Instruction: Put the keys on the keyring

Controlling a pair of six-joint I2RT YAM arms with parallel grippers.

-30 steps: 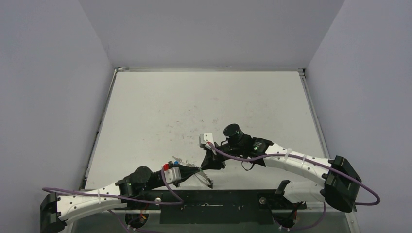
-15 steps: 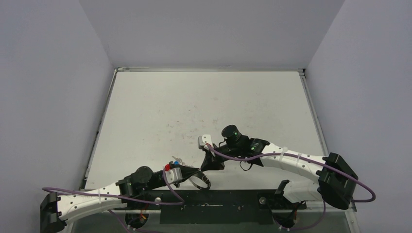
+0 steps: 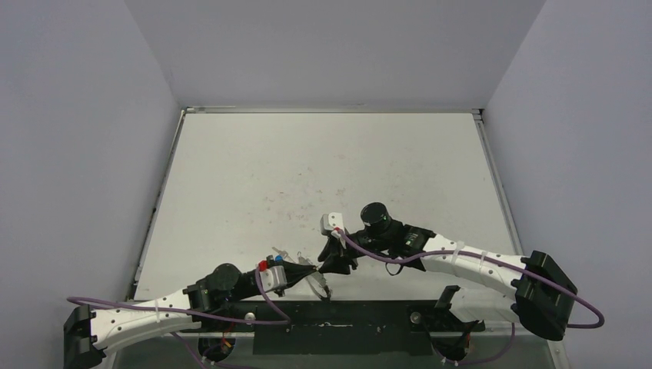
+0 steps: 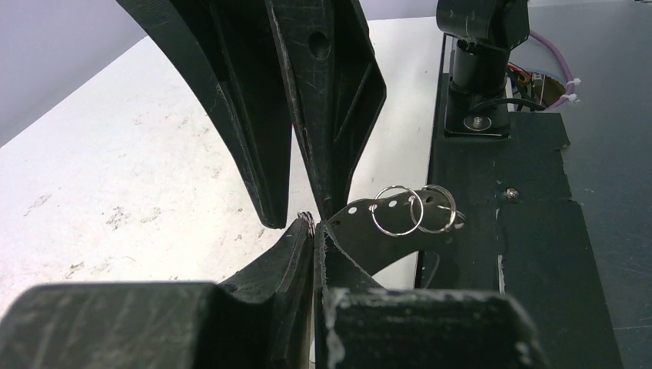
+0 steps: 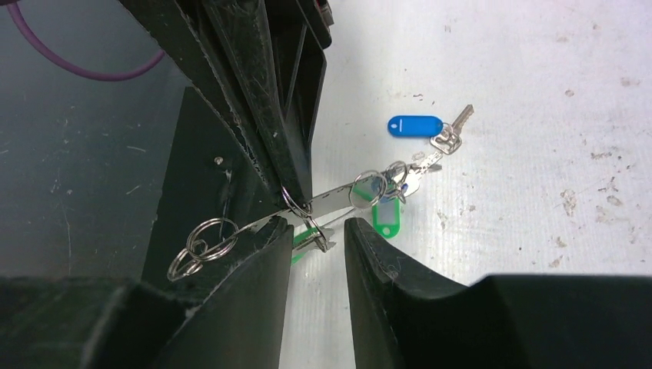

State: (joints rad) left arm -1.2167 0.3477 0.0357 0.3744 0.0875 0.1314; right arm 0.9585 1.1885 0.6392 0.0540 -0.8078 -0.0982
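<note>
We keep the left claw (image 4: 311, 231) clamped on the keyring (image 5: 336, 192); the right claw (image 5: 319, 227) now stands narrowly parted.

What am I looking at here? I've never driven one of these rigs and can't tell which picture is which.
Two robot arms are bolted at the near edge of a white table. The wide picture looks down from above and behind them. The other two come from a camera on each wrist, so the black prongs at the bottom are that arm's own claw. The left claw is shut on the keyring, a thin metal band with small rings and a green-tagged key hanging from it. The right claw stands open close by it. A blue-tagged key lies loose on the table.
</note>
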